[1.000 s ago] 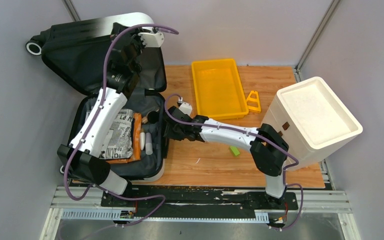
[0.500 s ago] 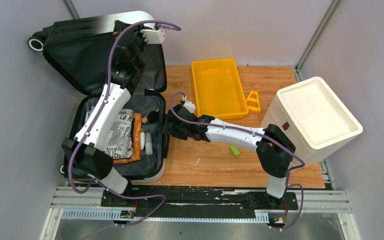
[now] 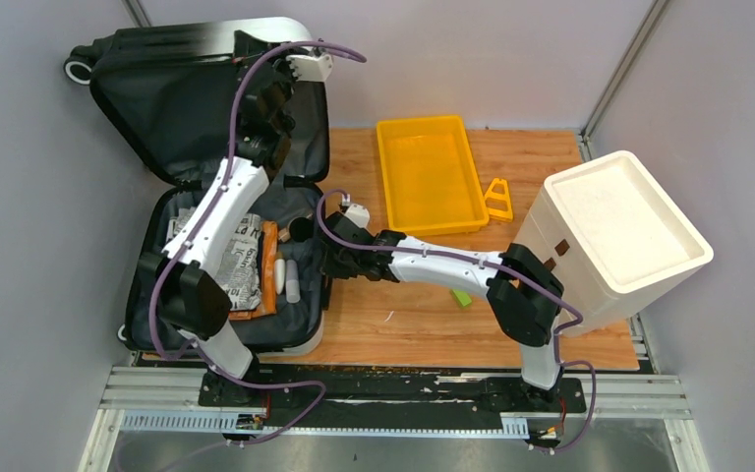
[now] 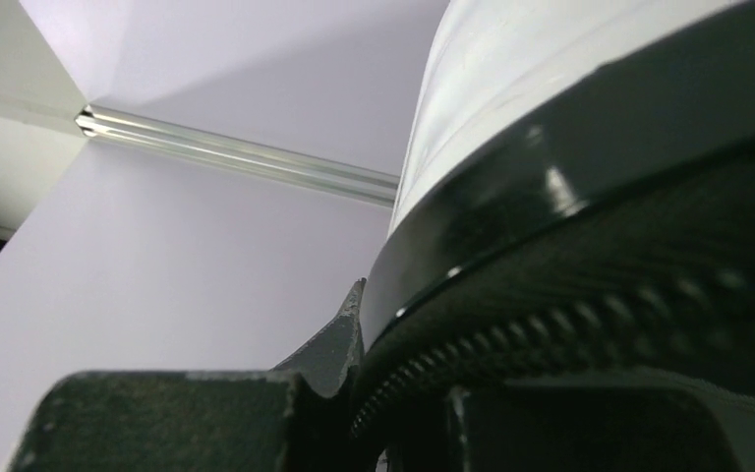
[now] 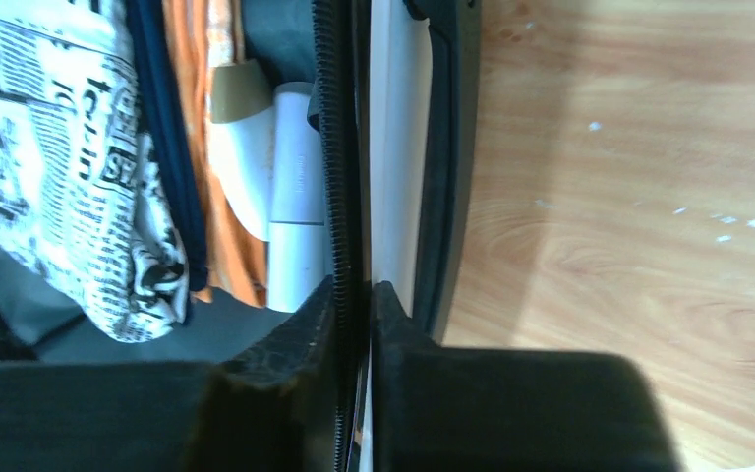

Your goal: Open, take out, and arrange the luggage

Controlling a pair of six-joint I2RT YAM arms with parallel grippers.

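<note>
We see the luggage lying open at the left end of the wooden table. Its lower half is flat on the surface and its lid is raised, leaning toward the back wall with the dark lining facing us.

The left gripper is up at the top rim of the lid. In the left wrist view its fingers are pressed together on that rim, with the zipper teeth and glossy shell of the luggage running between them.

The right gripper reaches across to the right-hand wall of the lower half. In the right wrist view the right gripper pinches that wall, the zipper strip and white edge of the luggage passing between its 2 fingertips.

Inside the lower half lie a newsprint-patterned bundle, an orange pouch beside it and 2 white tubes near the right wall.

A yellow tray sits toward the back of the table, with a yellow triangular piece just beside it. A white foam box stands at the right end, and a small green block lies on the wood partly under the right arm.
</note>
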